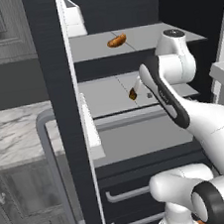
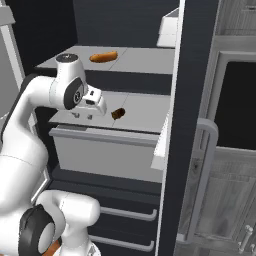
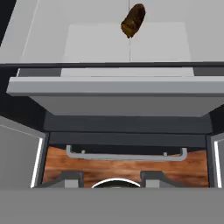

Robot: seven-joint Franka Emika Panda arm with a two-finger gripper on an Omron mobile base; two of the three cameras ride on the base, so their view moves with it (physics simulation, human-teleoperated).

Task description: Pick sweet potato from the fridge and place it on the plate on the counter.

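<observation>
The sweet potato (image 1: 133, 94) (image 2: 118, 113) (image 3: 133, 20) is a small dark brown lump lying on the middle shelf (image 1: 107, 95) of the open black fridge (image 2: 125, 30). My gripper (image 2: 83, 116) (image 3: 113, 179) hangs out in front of that shelf, pointing down, short of the sweet potato and apart from it. Its fingertips (image 3: 72, 177) stand spread with nothing between them, so it is open. The plate is out of view. A stretch of the marble counter (image 1: 16, 131) shows left of the fridge.
An orange-tan crescent-shaped food item (image 1: 116, 41) (image 2: 103, 56) lies on the upper shelf. White door bins (image 1: 92, 131) (image 2: 161, 150) flank the opening. Below the shelves are dark drawers with silver handles (image 1: 126, 194) (image 2: 127, 214). Grey cabinets (image 2: 225, 190) stand to the right.
</observation>
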